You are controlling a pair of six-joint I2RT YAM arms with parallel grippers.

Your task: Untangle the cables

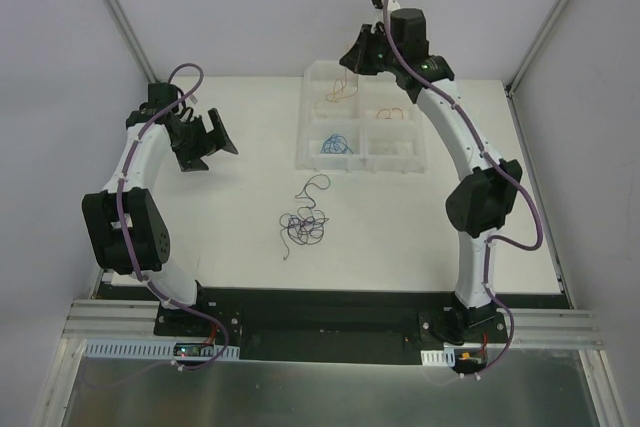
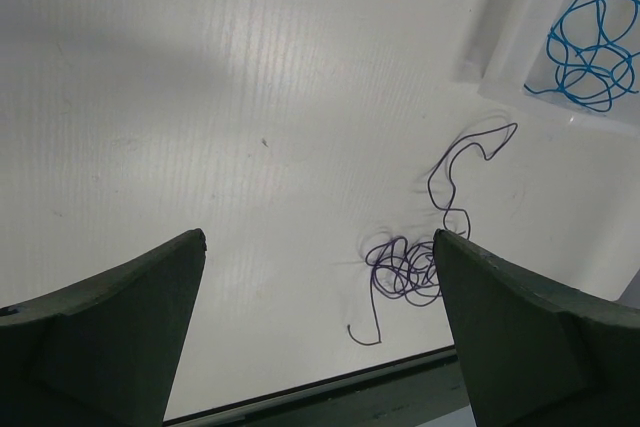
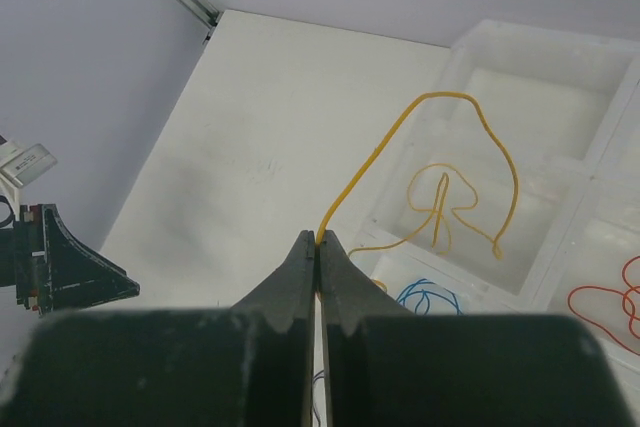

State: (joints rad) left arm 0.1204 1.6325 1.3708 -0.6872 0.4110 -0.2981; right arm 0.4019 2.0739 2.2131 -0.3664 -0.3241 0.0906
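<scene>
Untangling was partly done: a blue cable [image 1: 335,144] and a red cable [image 3: 610,302] lay in separate tray [image 3: 560,35] compartments. The right gripper [image 3: 318,239] pinched a yellow cable [image 3: 445,95] above the tray, at one o'clock from the dark tangle [image 1: 303,225] (not yet untangled). The left gripper [image 2: 320,235] hung spread and empty at ten o'clock.

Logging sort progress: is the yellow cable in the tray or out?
Partly in: the yellow cable has loose loops lying in a tray compartment; its other end is pinched in the shut right pincer.

On the white table [image 1: 230,242] — 1 clear compartment tray [image 1: 395,149] and 1 dark purple cable tangle [image 1: 303,226].
</scene>
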